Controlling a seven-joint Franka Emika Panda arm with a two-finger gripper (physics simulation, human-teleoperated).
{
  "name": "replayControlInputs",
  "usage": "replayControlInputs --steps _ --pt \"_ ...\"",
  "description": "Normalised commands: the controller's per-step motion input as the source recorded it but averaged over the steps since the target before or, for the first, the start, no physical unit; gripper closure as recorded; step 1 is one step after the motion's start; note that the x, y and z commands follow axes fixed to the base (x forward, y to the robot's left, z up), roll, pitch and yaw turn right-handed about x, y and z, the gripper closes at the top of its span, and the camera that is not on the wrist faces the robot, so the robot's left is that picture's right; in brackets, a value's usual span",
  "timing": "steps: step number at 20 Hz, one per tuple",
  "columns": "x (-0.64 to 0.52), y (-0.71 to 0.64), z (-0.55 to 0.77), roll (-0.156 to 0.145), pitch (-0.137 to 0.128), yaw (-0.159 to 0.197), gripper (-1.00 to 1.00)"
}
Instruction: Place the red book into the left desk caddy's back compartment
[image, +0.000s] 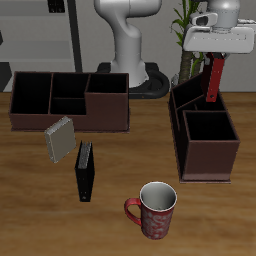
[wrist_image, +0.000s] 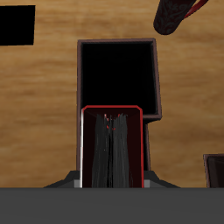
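Observation:
My gripper (image: 216, 52) is shut on the upper end of the red book (image: 215, 82), which hangs upright from it. The book's lower end is over the narrow back compartment (image: 190, 101) of the left desk caddy (image: 208, 170), a dark brown box seen lengthwise. Whether the book touches the caddy I cannot tell. In the wrist view the red book (wrist_image: 111, 149) is seen end-on, with red covers around dark pages. It hides the back compartment, and the caddy's large square section (wrist_image: 118, 79) lies open just beyond it.
A wide brown caddy (image: 70, 122) stands across the table. A grey book (image: 60, 140) and a black book (image: 86, 170) stand before it. A red patterned mug (image: 152, 208) sits near the front edge, and the mug (wrist_image: 179, 13) also shows in the wrist view.

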Motion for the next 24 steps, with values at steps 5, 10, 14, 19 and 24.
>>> replayControlInputs --steps 5,10,14,19,24 --pt "0.04 0.02 -0.17 0.012 0.036 -0.026 1.0" --pt "-0.06 0.05 -0.15 0.025 0.015 -0.004 1.0" --pt "0.01 0.02 -0.1 0.007 0.011 -0.004 1.0" --pt "0.07 -0.01 -0.17 0.003 0.024 0.003 1.0" --pt "0.09 -0.04 -0.13 0.005 0.014 0.001 1.0"
